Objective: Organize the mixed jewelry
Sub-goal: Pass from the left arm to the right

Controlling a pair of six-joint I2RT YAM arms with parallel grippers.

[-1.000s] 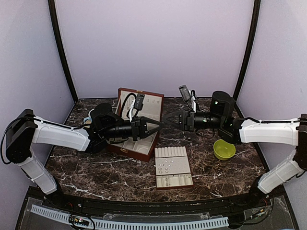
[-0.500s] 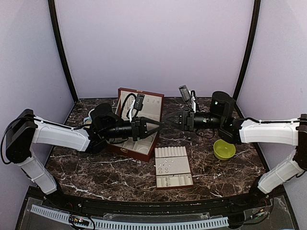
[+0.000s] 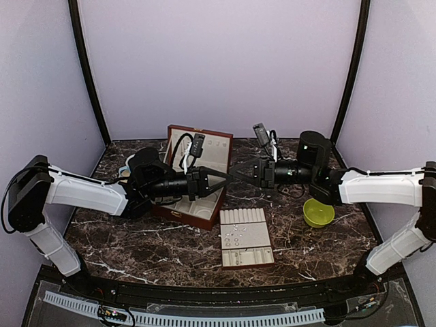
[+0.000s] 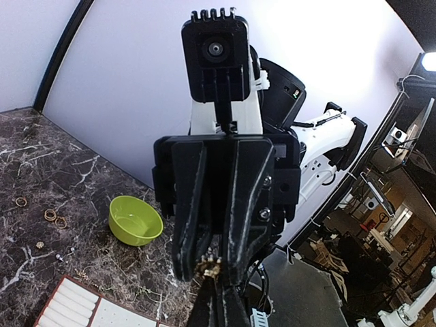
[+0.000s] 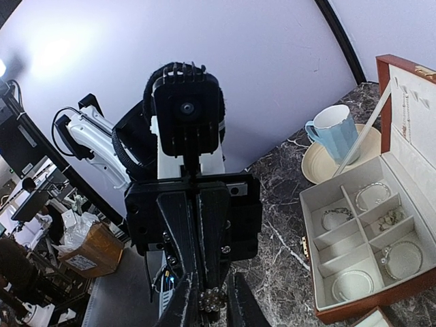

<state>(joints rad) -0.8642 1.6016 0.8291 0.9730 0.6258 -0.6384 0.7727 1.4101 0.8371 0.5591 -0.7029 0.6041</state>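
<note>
Meeting tip to tip in mid-air, the left gripper (image 3: 226, 178) and the right gripper (image 3: 236, 172) hang above the dark marble table (image 3: 306, 245), between the open reddish-brown cream-lined compartment box (image 3: 197, 219) and the flat cream slotted ring tray (image 3: 246, 263). The left fingers (image 5: 180, 245) are pressed together, pinching a tiny silvery beaded jewelry piece (image 5: 210, 298) at their very tips. The right fingers (image 4: 189, 225) flank that piece with a narrow gap. Whether they already bear on it cannot be told.

The hand-over looks fragile. The piece is small and the left fingers hold only a sliver of it. If the right fingers close off-centre, or the left lets go too soon, it would probably flick out and drop. On the veined marble it would be hard to find again. A push between the two tips could also knock it loose.

Compared with a second ago, the right gripper has barely moved, but its fingers have narrowed. The left arm has not moved.
</note>
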